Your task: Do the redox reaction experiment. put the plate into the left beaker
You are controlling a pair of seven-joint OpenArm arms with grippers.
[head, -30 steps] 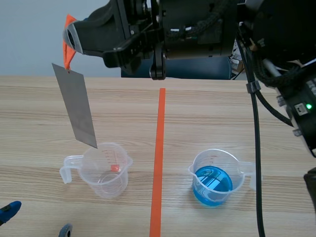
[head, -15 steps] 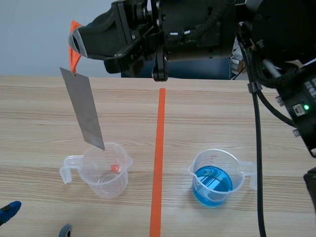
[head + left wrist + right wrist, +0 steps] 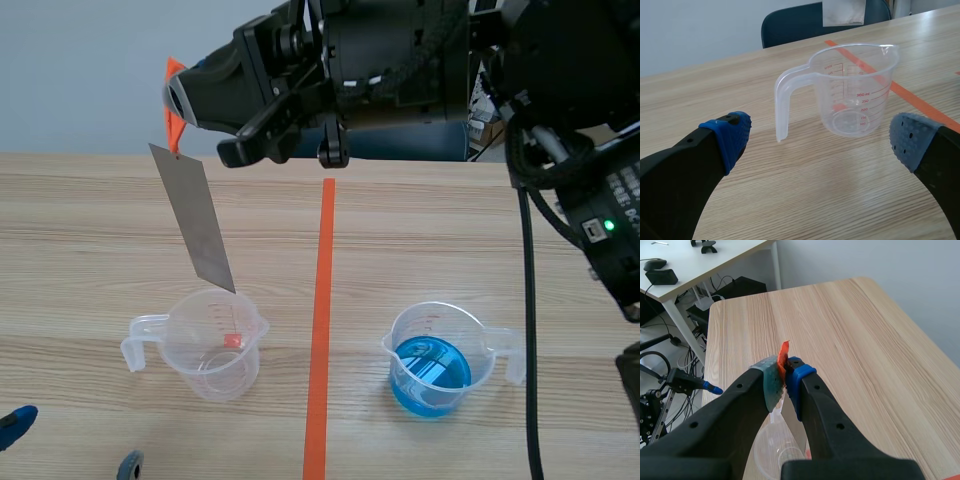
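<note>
Hanging tilted over left beaker [image 3: 214,346], plate [image 3: 194,216] is clamped in right claw [image 3: 785,373]; left claw [image 3: 819,137] apart.

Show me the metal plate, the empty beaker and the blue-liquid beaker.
metal plate [image 3: 193,218], scene view, middle of its face.
empty beaker [image 3: 215,362], scene view, front wall.
blue-liquid beaker [image 3: 420,322], scene view, upper wall.

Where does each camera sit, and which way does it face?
Scene view: between the arms, facing across the table; the raised right pincer holds the grey plate above the empty beaker.
Left wrist view: on the left arm, looking past the open left pincer at that beaker.
Right wrist view: on the right arm, looking down past its pincer, shut on the orange tag.
Shared: all three show the empty beaker.
</note>
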